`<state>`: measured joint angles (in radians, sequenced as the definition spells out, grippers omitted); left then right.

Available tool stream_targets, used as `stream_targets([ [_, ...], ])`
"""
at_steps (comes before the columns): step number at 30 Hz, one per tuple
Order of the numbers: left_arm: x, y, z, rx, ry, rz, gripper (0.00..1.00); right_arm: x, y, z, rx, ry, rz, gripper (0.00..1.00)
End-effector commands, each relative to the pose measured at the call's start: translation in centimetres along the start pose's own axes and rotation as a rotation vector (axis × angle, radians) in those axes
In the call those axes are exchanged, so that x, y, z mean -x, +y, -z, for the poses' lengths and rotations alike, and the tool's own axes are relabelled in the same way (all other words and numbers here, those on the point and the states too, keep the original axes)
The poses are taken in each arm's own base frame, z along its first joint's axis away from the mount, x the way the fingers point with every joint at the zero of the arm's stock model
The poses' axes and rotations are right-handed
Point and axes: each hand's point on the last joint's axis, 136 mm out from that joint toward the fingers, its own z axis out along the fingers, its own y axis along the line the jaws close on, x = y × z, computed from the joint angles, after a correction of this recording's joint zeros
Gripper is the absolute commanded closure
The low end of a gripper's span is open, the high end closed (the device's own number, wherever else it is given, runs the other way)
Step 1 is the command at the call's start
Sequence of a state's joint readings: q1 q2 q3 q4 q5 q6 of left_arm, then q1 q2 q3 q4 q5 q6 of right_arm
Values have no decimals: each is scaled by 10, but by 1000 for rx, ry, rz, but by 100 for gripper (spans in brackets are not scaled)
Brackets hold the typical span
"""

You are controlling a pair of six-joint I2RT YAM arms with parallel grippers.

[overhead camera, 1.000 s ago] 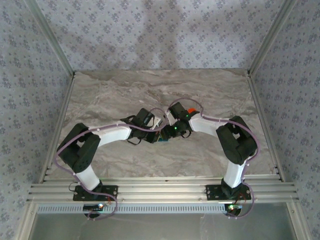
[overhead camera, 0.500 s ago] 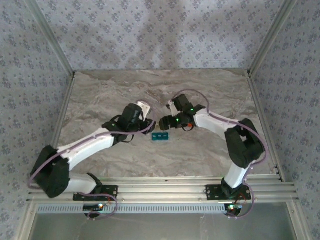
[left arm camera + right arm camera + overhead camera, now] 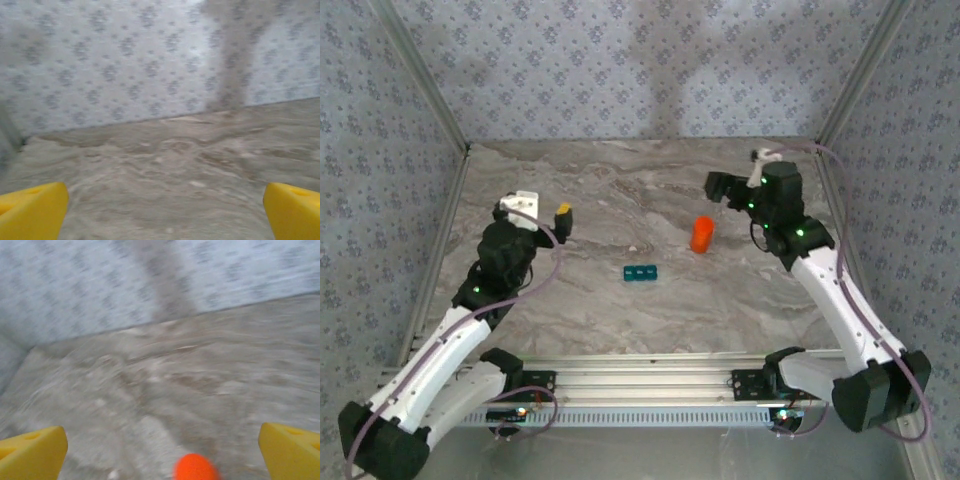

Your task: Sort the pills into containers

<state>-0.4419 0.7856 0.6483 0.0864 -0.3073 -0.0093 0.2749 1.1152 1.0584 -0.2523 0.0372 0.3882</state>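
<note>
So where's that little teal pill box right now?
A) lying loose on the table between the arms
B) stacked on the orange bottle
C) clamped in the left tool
A: the teal pill box lies by itself on the table, apart from the orange bottle; the left tool and right tool are open and hold nothing.

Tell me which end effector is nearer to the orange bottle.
Right. The right end effector hangs just beyond the orange bottle, slightly right; the left end effector sits far off to its left.
</note>
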Motion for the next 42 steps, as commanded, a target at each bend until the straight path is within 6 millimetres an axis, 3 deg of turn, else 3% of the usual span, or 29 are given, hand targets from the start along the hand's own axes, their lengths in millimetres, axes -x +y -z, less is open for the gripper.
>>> stream_targets([
  [1, -11, 37, 0, 126, -34, -41, 1, -11, -80, 1, -295, -119, -70, 0],
  [3, -36, 50, -6, 145, -22, -26, 0, -14, -111, 7, -391, -179, -35, 0],
  [6, -80, 62, -21, 187, 34, -26, 1, -37, -155, 11, -552, -179, -7, 0],
  [12, -164, 81, -40, 267, 159, -121, 1, -96, -200, -18, -670, -91, 111, 0],
  [15, -164, 82, -50, 229, 147, -97, 1, -122, -210, -31, -697, -56, 206, 0],
  [17, -164, 88, -55, 240, 146, -79, 1, -125, -209, -33, -694, -67, 228, 0],
  [20, -165, 90, -66, 207, 161, -34, 1, -117, -204, -36, -648, -161, 251, 0],
  [23, -173, 89, -74, 191, 146, -15, 1, -124, -205, -41, -589, -181, 231, 0],
  [27, -191, 92, -85, 193, 171, -6, 1, -133, -187, -57, -443, -145, 320, 0],
  [30, -193, 91, -90, 172, 207, 3, 1, -144, -175, -68, -337, -138, 358, 0],
  [32, -195, 94, -95, 157, 236, 26, 1, -149, -174, -79, -309, -59, 348, 0],
  [35, -199, 109, -99, 159, 270, 115, 1, -145, -189, -81, -287, -34, 265, 0],
  [42, -198, 107, -99, 181, 266, 84, 1, -146, -186, -80, -295, -40, 285, 0],
])
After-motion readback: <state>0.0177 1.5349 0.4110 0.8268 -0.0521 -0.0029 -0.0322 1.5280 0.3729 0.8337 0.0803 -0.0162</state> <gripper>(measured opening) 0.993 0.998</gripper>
